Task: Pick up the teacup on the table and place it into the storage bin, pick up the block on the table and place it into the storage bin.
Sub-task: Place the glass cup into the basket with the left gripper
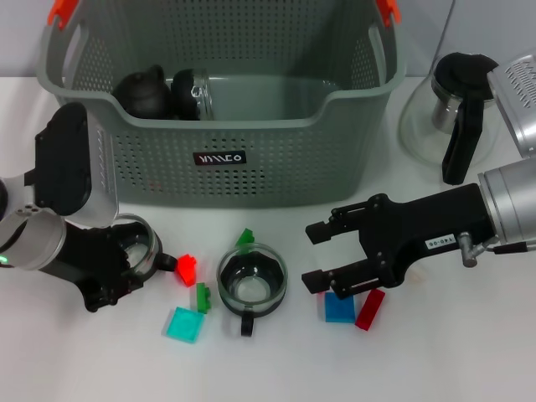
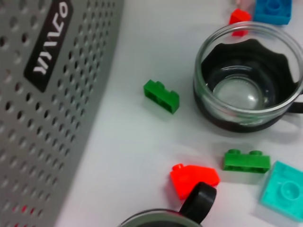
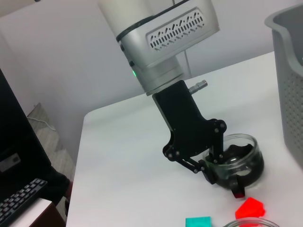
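Note:
The grey-green storage bin stands at the back and holds a dark pot and a glass cup. A glass teacup sits on the table at the left. My left gripper is closing on its wall, which the right wrist view confirms at the teacup. A second teacup with a black handle stands in the middle, seen also as the teacup. My right gripper hangs open to its right, just above a blue block and a red block.
Loose blocks lie between the cups: red, green, teal, and another green nearer the bin. A glass teapot with a black handle stands at the back right.

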Controlling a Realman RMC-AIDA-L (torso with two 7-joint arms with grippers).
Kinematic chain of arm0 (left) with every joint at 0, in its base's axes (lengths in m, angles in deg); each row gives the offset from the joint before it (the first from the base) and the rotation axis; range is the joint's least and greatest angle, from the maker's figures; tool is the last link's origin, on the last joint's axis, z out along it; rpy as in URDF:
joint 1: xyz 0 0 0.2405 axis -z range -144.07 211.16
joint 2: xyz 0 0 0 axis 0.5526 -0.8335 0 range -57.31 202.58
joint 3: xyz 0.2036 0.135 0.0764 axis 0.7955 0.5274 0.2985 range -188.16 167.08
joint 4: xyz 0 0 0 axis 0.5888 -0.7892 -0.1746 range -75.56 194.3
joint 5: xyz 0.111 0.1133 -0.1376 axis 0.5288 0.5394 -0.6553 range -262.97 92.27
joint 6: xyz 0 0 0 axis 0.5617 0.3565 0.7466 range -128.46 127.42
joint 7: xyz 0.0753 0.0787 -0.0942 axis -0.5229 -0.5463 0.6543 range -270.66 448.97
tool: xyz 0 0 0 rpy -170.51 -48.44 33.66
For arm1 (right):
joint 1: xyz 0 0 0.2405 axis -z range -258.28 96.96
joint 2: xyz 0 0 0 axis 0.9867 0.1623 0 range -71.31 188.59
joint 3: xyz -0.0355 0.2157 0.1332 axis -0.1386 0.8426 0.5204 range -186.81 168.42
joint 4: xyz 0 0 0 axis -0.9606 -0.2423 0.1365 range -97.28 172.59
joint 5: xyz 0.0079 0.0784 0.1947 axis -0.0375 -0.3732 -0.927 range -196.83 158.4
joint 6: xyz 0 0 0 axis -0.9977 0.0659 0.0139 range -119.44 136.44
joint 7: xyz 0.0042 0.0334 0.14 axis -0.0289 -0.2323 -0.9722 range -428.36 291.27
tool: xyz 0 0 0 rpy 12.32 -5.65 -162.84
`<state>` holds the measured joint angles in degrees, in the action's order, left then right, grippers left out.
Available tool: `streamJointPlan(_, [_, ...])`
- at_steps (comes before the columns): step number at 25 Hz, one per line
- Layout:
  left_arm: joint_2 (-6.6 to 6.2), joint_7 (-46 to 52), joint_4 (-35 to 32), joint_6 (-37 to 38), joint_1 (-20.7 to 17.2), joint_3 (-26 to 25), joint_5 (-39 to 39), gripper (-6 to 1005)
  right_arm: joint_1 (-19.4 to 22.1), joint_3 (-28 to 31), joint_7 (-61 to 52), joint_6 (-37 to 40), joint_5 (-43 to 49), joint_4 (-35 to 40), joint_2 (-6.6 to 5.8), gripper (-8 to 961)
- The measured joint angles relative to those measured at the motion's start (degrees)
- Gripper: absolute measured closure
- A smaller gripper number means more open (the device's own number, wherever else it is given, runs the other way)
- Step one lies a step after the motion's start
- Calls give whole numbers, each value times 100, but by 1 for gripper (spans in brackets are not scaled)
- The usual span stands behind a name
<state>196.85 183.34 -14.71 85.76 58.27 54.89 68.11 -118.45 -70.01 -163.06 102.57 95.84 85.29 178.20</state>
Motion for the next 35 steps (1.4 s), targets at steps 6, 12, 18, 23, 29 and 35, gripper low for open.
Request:
streamJointPlan(6, [6,124,-157,424,48,-214,-249,933,33,2,107,-49,1,0,-11,175])
streamJointPlan(12, [-6,383,-598,1939,284,-1363,-1598,949,67,21,91,-12,6,0,-89,177])
streamJointPlan(18, [-39,885,-518,3001,782,-2895,-4215,950,158,210,71,185,9,-26,-167,178])
streamJointPlan(23, [-117,1563,-491,1346,1191,-2645,-4666,950,177,328,49,305,9,-96,-227,178])
streamJointPlan(29, [-473,3039,265,-1150,1819,-1381,-2844,951,184,306,-26,325,13,-145,-269,178])
streamJointPlan(35, [-684,4042,1269,-1643,2640,-985,-974,952,180,306,-184,383,17,-149,-306,178])
